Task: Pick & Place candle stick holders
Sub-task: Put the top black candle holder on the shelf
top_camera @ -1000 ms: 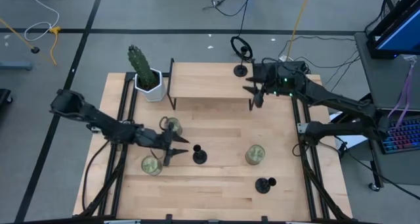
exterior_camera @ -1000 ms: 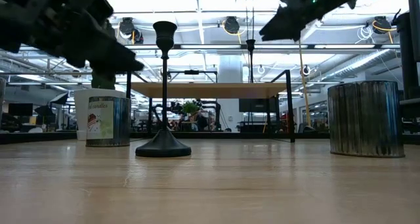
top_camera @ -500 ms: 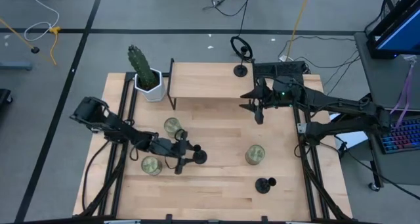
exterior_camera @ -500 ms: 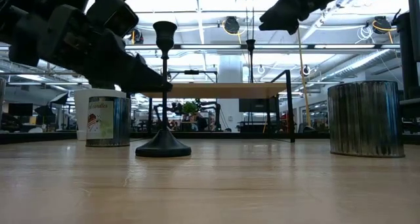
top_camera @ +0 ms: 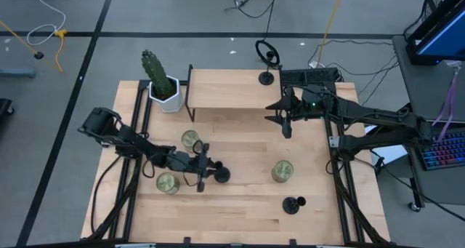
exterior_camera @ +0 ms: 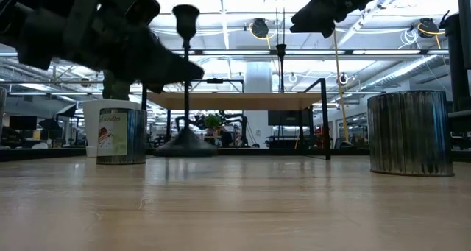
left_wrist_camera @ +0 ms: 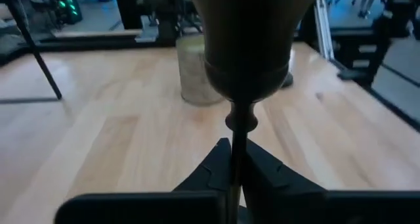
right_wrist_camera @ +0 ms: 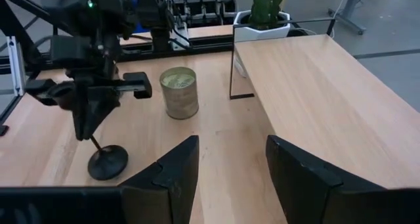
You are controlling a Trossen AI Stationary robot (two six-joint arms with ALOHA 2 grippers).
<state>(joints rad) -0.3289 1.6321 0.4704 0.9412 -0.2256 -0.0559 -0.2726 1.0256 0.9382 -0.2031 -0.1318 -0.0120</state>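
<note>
A black candle stick holder (top_camera: 220, 174) is held by my left gripper (top_camera: 208, 172), just left of the table's middle. Its cup (left_wrist_camera: 248, 40) fills the left wrist view. A second holder (top_camera: 293, 204) stands on its base near the front right. A third (top_camera: 267, 77) stands on the raised shelf, at its right end. My right gripper (top_camera: 285, 121) hangs open above the table by the shelf's right leg, with nothing between its fingers (right_wrist_camera: 170, 178). My left gripper pinches the holder's thin stem (left_wrist_camera: 237, 135) between its two fingers, a short way below the cup. The fingers come from the table's left, about level, and lie across the stem. The holder stays upright, its base (exterior_camera: 184, 146) slightly above the tabletop.
Three candle tins stand on the table: two (top_camera: 190, 139) (top_camera: 168, 182) beside my left arm and one (top_camera: 282, 171) at the right. A raised wooden shelf (top_camera: 232, 88) on black legs spans the far middle. A potted cactus (top_camera: 161, 84) stands at its left.
My left gripper has gone toward the table's right edge to the holder and taken hold of its stem. The holder has risen slightly off the table and stays upright. My right gripper has come a little toward the near edge.
</note>
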